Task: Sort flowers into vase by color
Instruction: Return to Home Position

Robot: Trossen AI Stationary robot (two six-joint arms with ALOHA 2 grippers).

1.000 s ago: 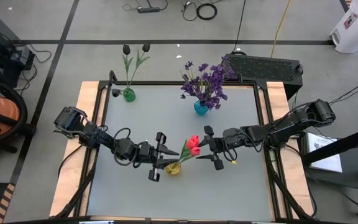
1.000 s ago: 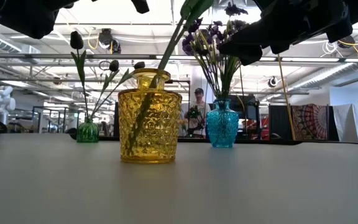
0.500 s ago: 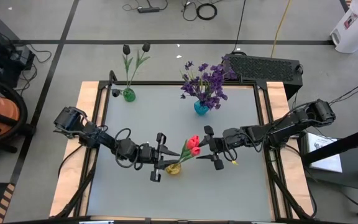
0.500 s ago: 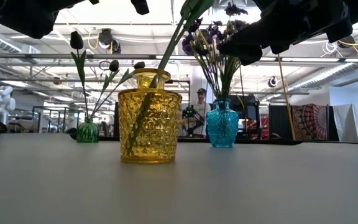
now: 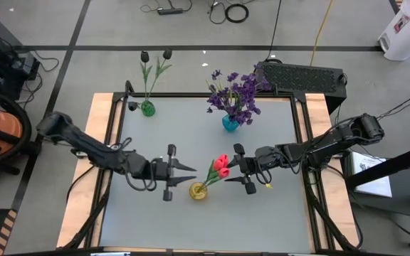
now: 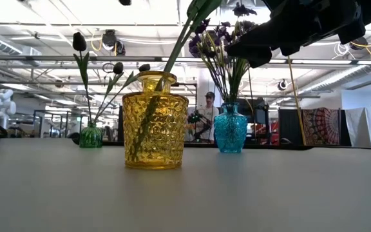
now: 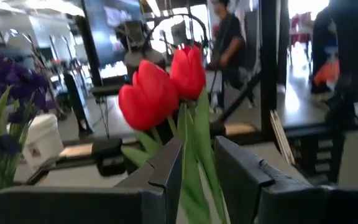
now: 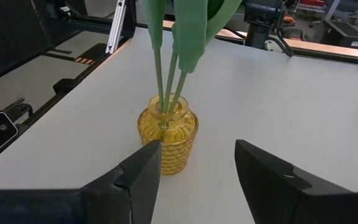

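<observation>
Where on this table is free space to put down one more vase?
Free: the wide strip of table between the yellow vase and the edge nearest it; also the gap between the green vase and blue vase. Crowded: the middle, where the left pincer and right pincer flank the yellow vase.

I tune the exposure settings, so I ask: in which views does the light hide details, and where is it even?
Low view: bright ceiling lights behind leave the right arm a dark silhouette, while the yellow vase glows through. Left wrist view: bright background behind the red tulips. High view: even light on the table, only faint shadows.
</observation>
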